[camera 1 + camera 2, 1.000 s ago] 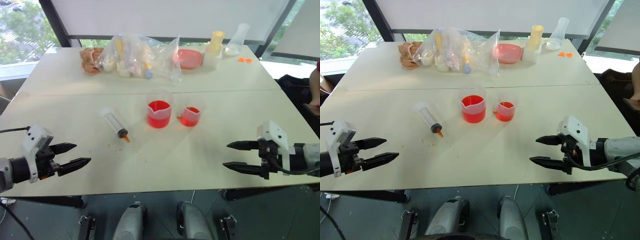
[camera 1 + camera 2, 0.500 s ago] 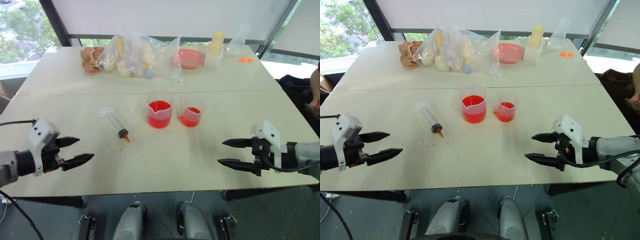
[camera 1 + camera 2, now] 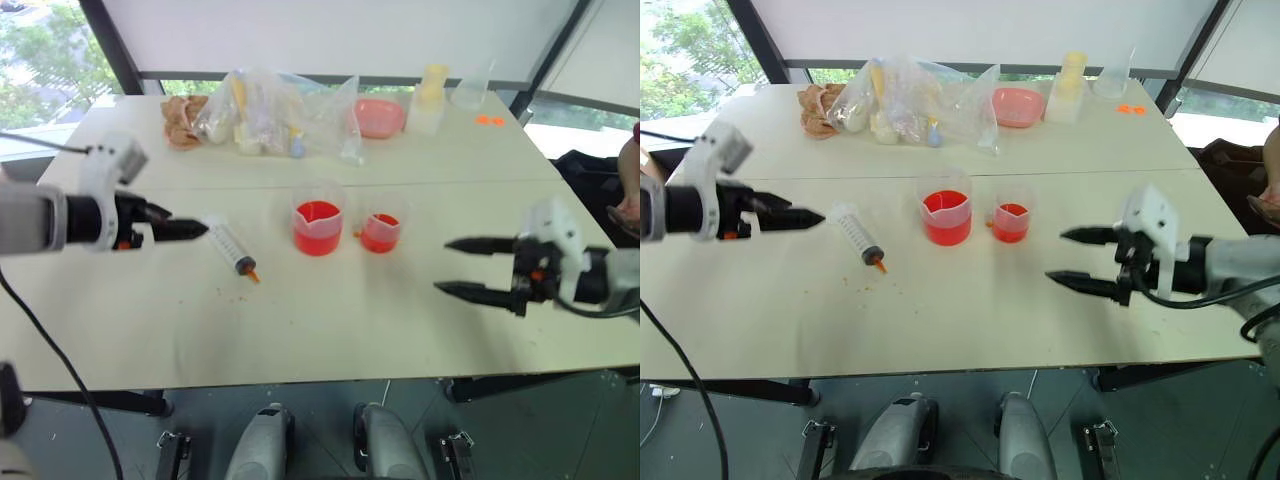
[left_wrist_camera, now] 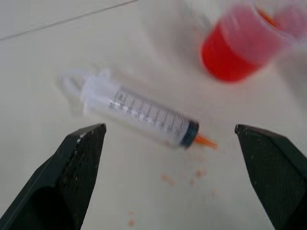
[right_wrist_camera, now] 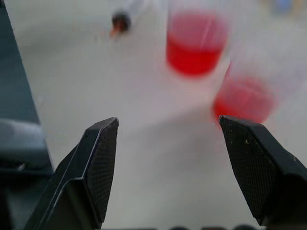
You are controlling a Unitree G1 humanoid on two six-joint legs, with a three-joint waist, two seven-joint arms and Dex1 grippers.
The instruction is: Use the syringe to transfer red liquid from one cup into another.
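large clear plastic syringe [image 4: 141, 112] with black marks, dark plunger seal and orange tip lies flat on the white table [image 3: 330, 320], untouched, plunger end toward the far left, tip pointing toward the near edge. just right of it stands the larger clear spouted beaker [image 3: 318, 222], about half full of red liquid [image 3: 318, 232], and beside that the smaller clear cup [image 3: 381, 228], which also holds some red liquid. left gripper [image 3: 190, 230] hovers just left of the syringe's plunger end, jaws spread wide and empty; in the left wrist view the barrel sits between the 2 fingers. right gripper [image 3: 462, 267] hangs over the table well right of the cups, fingers wide apart, holding nothing. step in hand looks like the reach for the syringe. to do it well: come down with 1 finger on each side of the barrel, clamp mid-barrel, not on the plunger or tip, square to its length so it won't roll away. small orange specks [image 4: 192, 175] dot the table near the tip. clear bag of items [image 3: 270, 110] and pink plate [image 3: 378, 116] sit far back.
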